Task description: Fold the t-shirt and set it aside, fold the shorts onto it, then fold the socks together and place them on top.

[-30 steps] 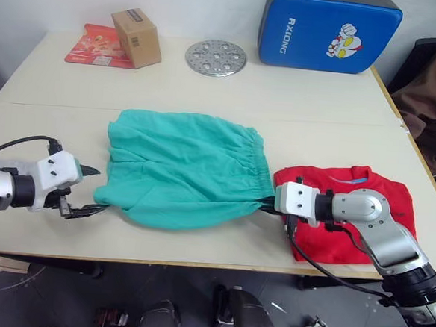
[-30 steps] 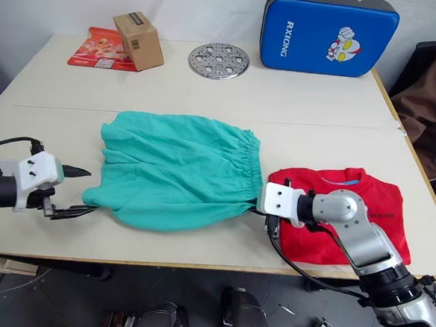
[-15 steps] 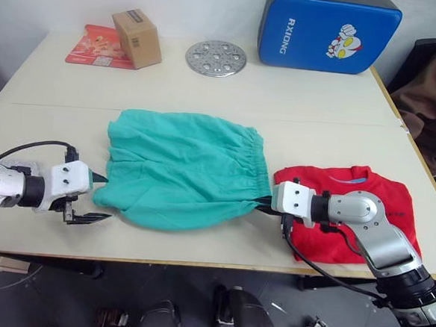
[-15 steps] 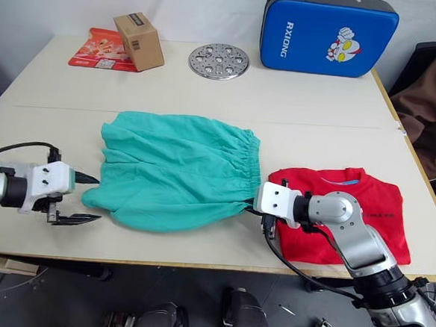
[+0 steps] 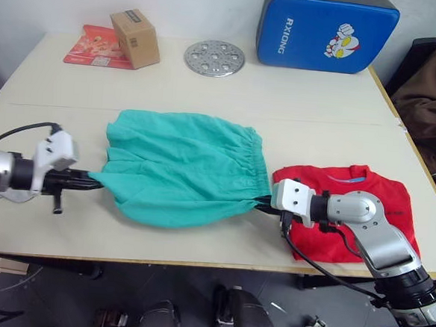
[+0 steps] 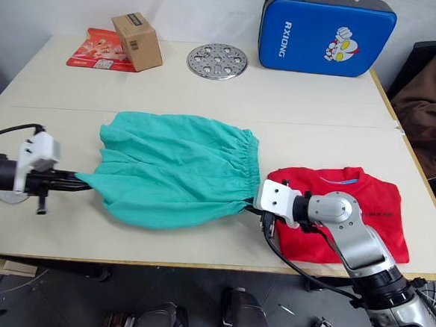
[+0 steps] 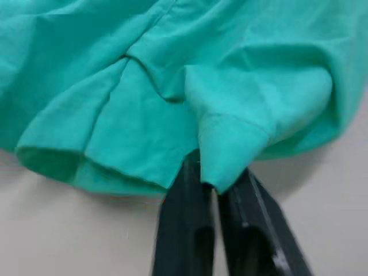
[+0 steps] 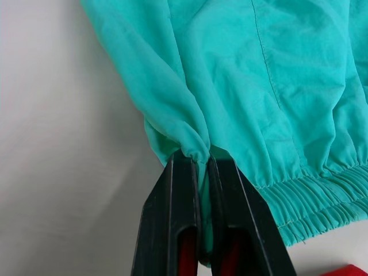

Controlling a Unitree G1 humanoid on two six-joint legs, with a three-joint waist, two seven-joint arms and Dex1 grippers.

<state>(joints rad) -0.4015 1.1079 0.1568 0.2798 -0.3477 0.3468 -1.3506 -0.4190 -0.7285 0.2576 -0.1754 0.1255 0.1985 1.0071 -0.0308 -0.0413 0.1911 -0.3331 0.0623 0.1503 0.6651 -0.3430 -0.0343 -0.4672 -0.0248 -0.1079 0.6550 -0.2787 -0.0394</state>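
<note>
The teal shorts point(image 5: 180, 168) lie spread across the middle of the table, waistband to the right. My left gripper point(image 5: 91, 178) is shut on the near left leg hem point(image 7: 221, 149), and the fabric is pulled to a point there. At the near end of the waistband point(image 8: 322, 201), my right gripper point(image 5: 264, 205) is shut on the gathered corner. The red t-shirt point(image 5: 364, 207) lies folded just right of the shorts, under my right forearm. The socks are partly hidden under my left arm.
Along the far edge stand a cardboard box point(image 5: 135, 37) on a red packet point(image 5: 90, 47), a round metal disc point(image 5: 214, 58) and a blue padded case point(image 5: 328, 30). A brown jacket point(image 5: 433, 89) hangs beyond the table's right edge.
My left gripper, open a second ago beside the shorts, has closed on the left leg hem and drawn it slightly left. The right gripper has kept its hold.
</note>
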